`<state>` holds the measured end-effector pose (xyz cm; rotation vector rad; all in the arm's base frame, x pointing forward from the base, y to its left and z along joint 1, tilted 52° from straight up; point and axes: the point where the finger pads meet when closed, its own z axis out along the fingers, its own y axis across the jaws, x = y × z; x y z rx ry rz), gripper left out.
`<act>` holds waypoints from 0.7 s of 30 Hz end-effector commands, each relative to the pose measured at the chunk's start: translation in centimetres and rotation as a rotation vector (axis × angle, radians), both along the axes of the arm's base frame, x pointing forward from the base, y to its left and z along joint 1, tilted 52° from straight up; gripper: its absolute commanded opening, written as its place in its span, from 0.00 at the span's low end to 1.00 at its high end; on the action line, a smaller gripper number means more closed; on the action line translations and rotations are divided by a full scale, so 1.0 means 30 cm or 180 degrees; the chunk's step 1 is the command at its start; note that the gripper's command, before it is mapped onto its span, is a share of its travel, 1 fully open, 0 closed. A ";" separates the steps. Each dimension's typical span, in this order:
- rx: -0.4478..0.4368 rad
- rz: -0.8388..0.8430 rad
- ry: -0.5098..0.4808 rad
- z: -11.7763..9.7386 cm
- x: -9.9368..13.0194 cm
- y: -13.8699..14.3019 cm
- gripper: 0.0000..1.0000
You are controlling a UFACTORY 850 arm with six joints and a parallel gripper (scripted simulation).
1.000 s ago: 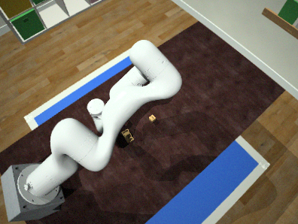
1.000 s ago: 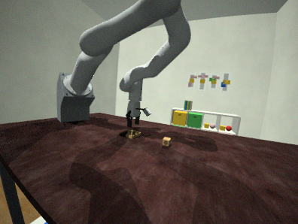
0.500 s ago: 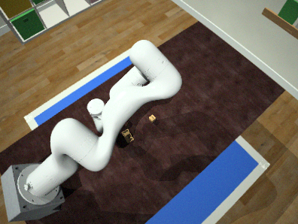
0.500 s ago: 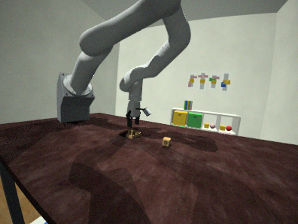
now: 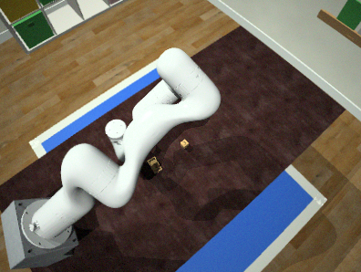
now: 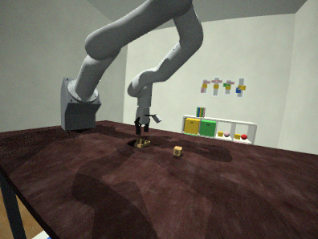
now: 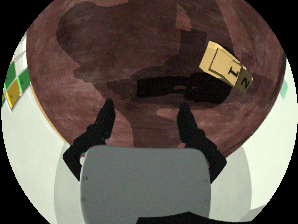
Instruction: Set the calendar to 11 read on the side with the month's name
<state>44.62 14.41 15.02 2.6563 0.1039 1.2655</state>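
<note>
— So, where are your fingers (image 6: 141, 129) right now?

— Your two black fingers are spread fully apart with nothing between them. In the exterior view they hang just above the small tan wooden calendar tray (image 6: 142, 143), not touching it.

— And the tray itself?

— It sits on the dark maroon tabletop (image 6: 225, 188), near the middle, partly in the arm's shadow. From the top view the tray (image 5: 155, 164) shows just to the right of the white arm (image 5: 137, 137). In the wrist view it (image 7: 226, 66) lies to the upper right, beyond the right-hand fingertip (image 7: 186, 121), tilted across the picture; dark marks show on it, and you can read them as the digits 1 and 2.

— Where is the loose cube?

— One small tan wooden cube (image 6: 177, 151) stands on the tabletop by itself, well apart from the tray, to its right in the exterior view. In the top view the cube (image 5: 184, 143) lies up and right of the tray. Its face marking is too small to read.
</note>
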 end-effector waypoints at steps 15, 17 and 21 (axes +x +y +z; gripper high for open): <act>0.0000 0.0001 -0.0001 0.112 -0.140 0.027 1.00; 0.0001 0.0001 -0.0001 0.113 -0.142 0.027 1.00; 0.0001 0.0001 -0.0001 0.113 -0.142 0.027 1.00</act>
